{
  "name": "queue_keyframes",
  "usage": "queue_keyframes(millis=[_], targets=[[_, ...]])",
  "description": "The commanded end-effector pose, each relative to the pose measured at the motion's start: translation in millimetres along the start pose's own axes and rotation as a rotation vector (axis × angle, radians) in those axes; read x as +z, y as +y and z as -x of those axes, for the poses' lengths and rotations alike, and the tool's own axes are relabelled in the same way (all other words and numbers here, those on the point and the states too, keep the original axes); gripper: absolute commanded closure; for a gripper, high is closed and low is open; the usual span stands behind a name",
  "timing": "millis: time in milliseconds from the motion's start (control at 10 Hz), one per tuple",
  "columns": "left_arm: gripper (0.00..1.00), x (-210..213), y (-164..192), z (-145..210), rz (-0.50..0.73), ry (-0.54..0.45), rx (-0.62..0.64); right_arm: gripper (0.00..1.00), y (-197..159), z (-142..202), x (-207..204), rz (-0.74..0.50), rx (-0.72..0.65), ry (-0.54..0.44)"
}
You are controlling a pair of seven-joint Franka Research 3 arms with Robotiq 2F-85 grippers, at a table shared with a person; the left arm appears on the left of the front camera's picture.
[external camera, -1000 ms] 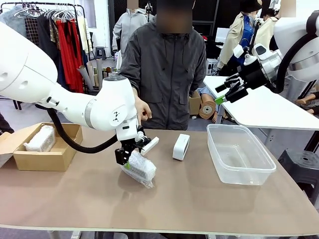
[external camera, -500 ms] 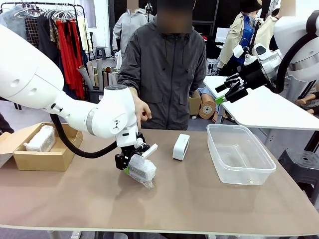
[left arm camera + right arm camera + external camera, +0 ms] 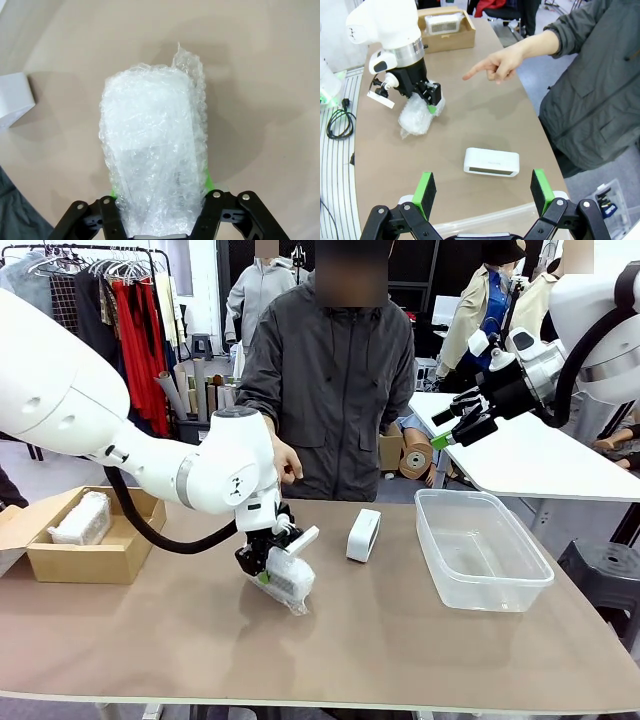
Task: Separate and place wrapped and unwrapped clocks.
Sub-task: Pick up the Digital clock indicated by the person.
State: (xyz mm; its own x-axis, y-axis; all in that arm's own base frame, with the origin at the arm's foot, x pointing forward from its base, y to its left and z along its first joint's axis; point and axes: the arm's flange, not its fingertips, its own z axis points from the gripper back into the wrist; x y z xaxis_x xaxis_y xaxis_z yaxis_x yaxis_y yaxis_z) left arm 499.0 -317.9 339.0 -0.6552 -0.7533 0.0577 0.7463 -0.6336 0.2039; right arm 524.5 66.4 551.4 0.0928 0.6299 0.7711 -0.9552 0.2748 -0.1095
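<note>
Wrapped clock (image 3: 152, 150) — crinkly bundle on counter (image 3: 400, 650), one end lodged between the green pads of left claw (image 3: 265, 575), which pinches it on both sides; the rest juts past the fingertips. Bare clock (image 3: 363, 535) stands on edge nearby, apart. Right claw (image 3: 482, 192) — spread wide, raised at right

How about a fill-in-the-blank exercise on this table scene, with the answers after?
The left end effector is closed on the bubble-wrapped clock; the right end effector, raised above the table, is ____.
The cardboard box holds ____ wrapped bundle.
With its index finger out, the person's hand is ____ toward the table.
Missing words: open; one; pointing.
</note>
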Motion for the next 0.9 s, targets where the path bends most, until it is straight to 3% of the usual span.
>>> queue_keyframes(millis=[0, 300, 500, 800], targets=[[1.00, 23.2, -9.0, 2.9, 0.004, -0.022, 0.010, 0.00, -0.1, -1.1, 1.0, 0.000, 0.003, -0.004], [1.00, 69.4, -16.8, 4.4, 0.004, -0.055, 0.004, 0.00, -0.1, -1.1, 1.0, 0.000, 0.003, -0.004], [1.00, 107.4, -13.8, 8.9, 0.028, -0.116, 0.096, 0.00, -0.1, -1.1, 1.0, 0.000, 0.003, -0.004], [1.00, 183.9, 2.7, 1.1, -0.061, -0.160, 0.238, 0.00, -0.1, -1.1, 1.0, 0.000, 0.003, -0.004]])
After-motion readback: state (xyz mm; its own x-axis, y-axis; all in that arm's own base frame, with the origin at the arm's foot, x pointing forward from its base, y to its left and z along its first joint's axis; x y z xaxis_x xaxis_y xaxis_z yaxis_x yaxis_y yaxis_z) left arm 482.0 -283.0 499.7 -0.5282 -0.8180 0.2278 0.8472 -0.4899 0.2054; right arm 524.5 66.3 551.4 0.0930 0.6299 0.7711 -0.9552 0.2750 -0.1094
